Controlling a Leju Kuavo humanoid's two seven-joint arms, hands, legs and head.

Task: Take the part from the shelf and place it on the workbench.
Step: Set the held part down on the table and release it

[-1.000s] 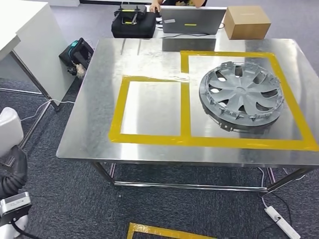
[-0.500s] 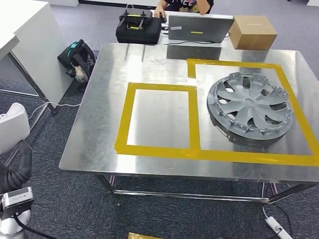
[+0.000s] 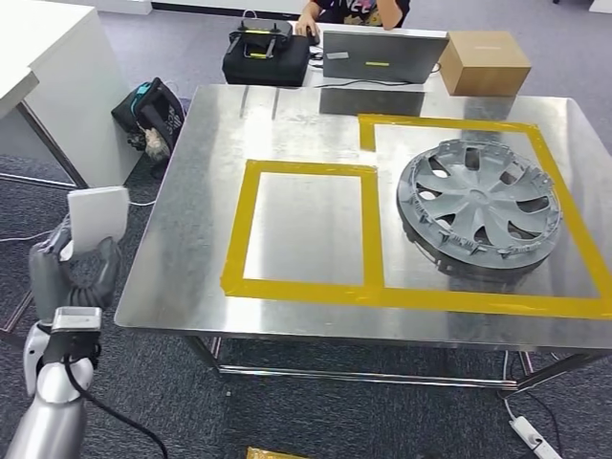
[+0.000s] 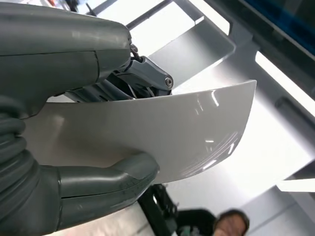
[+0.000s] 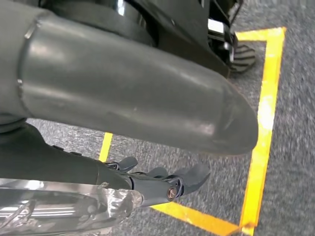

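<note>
text: none legible | labels: none legible | brands: none | numbers: none | signs: none

Looks like an office turned test lab: grey carpet (image 3: 144,402), steel workbench (image 3: 187,287) marked with yellow tape (image 3: 368,229), laptop (image 3: 382,55) past its far edge, power strip (image 3: 537,447) on the floor.

White part (image 3: 98,218), grey hand (image 3: 72,271), silver workbench (image 3: 187,249) with yellow tape (image 3: 372,229)
</note>
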